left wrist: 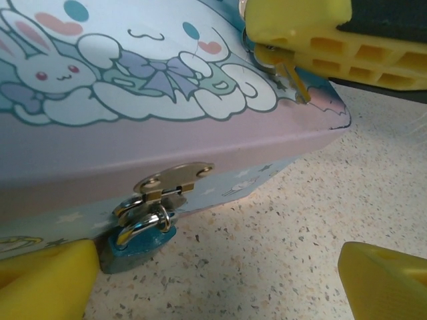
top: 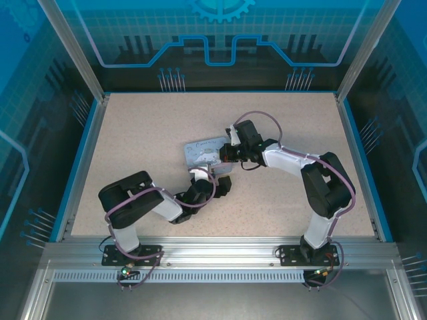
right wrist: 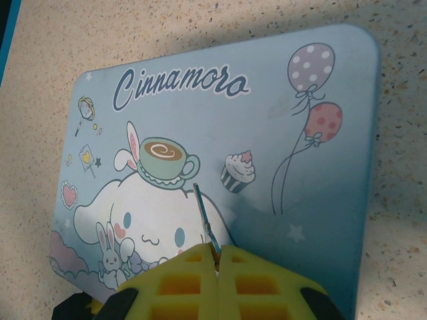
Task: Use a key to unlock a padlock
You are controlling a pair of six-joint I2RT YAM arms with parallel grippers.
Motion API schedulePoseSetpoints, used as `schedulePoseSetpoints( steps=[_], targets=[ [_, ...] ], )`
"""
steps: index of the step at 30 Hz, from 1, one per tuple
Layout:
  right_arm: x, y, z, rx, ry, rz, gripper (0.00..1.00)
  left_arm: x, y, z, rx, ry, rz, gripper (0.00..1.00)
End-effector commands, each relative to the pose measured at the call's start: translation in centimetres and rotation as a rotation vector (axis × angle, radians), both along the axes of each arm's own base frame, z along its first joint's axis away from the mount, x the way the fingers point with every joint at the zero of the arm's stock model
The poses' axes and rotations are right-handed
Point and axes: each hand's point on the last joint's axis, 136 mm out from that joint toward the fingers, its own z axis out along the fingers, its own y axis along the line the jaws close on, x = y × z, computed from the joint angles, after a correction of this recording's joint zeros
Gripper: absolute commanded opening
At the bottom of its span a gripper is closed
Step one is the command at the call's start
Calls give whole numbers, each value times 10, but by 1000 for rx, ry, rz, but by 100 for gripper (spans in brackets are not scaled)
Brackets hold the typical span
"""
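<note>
Top view: my left gripper [top: 225,181] sits at the near edge of the tin [top: 200,152], and my right gripper [top: 227,152] hangs over the tin's right end. The tin lies about mid-table [top: 147,127]. The lock is too small to pick out from up here.

Left wrist: the padlock [left wrist: 137,248] hangs low on the tin's front wall, its shackle [left wrist: 143,223] passed through the hasp [left wrist: 173,179] and closed, body resting on the table. My left fingers [left wrist: 40,283] are spread wide w/ nothing between them. 1 pad is right up against the lock body; can't tell if it touches. The other is well apart on the far side. Top right, my right pads hover over the tin's corner w/ the key [left wrist: 298,83] poking out, tip aimed down at the lid, not at the lock.

Right wrist: right pads pressed together, pinching the key by its head, blade sticking out over the cartoon lid.

Progress, as I judge it: 1 step is done, the key is in hand. The rest is left, approx. 3 moves: steady the lock w/ my left, bring the key round to the front and into the keyhole, then turn till the shackle pops. Keyhole isn't visible, so alignment is the tricky bit.
</note>
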Motion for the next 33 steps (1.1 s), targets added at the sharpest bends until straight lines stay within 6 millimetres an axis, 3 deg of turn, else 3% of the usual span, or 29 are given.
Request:
schedulePoseSetpoints(
  steps=[1, 13, 24, 33],
  targets=[
    [-16, -3, -26, -72, 73, 20, 0, 8, -4, 7, 16, -47, 13, 94],
    [-17, -3, -26, -68, 74, 27, 0, 7, -26, 49, -192, -114, -57, 86],
    [-19, -3, -27, -69, 80, 27, 0, 11, -26, 44, -252, -84, -27, 79],
    [-19, -3, -27, -64, 82, 28, 0, 14, -21, 18, -240, 12, 19, 78]
  ],
)
